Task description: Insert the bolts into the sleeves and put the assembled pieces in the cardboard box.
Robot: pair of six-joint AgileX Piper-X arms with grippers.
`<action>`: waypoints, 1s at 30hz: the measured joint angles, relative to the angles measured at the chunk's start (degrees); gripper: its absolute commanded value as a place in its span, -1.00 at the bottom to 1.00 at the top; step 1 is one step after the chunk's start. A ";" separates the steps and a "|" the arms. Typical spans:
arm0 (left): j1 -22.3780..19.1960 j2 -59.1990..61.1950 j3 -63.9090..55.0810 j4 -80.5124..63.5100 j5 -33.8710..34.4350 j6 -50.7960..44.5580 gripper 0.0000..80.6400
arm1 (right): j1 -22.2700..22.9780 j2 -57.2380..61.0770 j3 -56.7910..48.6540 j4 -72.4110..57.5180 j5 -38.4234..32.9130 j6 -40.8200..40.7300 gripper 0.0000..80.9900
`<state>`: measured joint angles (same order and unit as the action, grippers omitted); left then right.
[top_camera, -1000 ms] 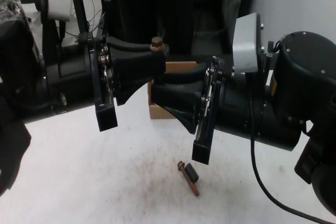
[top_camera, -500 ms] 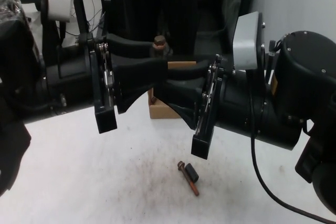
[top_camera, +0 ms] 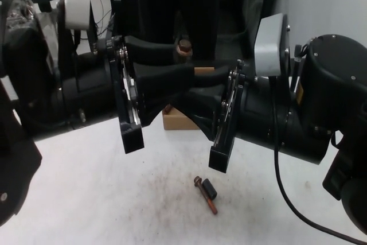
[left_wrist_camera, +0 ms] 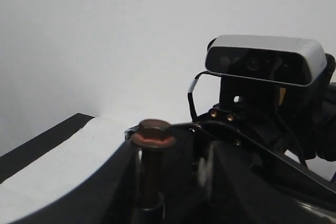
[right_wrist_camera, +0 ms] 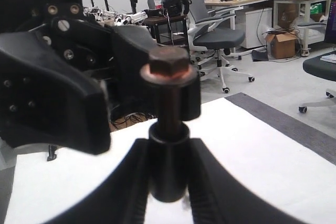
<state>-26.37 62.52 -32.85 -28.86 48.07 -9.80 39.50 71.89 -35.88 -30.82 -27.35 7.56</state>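
The white bench lies under me, and my two arms meet above it, in front of the cardboard box, which sits on the bench behind them. My right gripper pinches a black sleeve upright between its two fingers. A bolt stands in that sleeve, head up, with part of its shank bare between head and sleeve. My left gripper is close against the bolt from the other side; whether it grips the bolt I cannot tell. Down on the bench, on the near side of the box and apart from it, a second bolt lies flat with a second sleeve just beside it.
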 measured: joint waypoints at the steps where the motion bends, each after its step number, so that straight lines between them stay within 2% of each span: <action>1: -0.13 0.00 0.00 0.00 -0.50 0.10 -0.01 | 0.00 0.00 0.00 0.00 0.17 0.00 -0.99; 9: -0.43 0.00 0.00 3.43 -6.18 0.66 -0.01 | -0.10 0.11 0.18 0.84 0.42 0.00 -0.99; 16: -0.43 -0.11 -0.21 7.80 -7.21 4.30 -0.01 | -0.10 0.29 0.21 1.51 0.42 -0.08 -0.99; 25: -0.43 -1.18 -0.01 3.20 -9.83 5.58 -0.01 | -1.76 0.29 0.08 -0.04 0.42 -0.08 -0.99; 27: -0.43 -3.56 -0.50 -2.94 -12.90 5.83 -0.01 | -2.68 0.29 0.08 -0.04 0.42 -0.08 -0.99; 30: -0.43 -7.83 -2.39 -8.67 -21.93 5.98 -0.01 | -3.39 0.29 0.08 -0.04 0.42 -0.08 -0.99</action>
<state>-26.80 54.69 -35.24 -37.53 26.14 -3.83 36.12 72.18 -35.81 -30.86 -26.93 7.49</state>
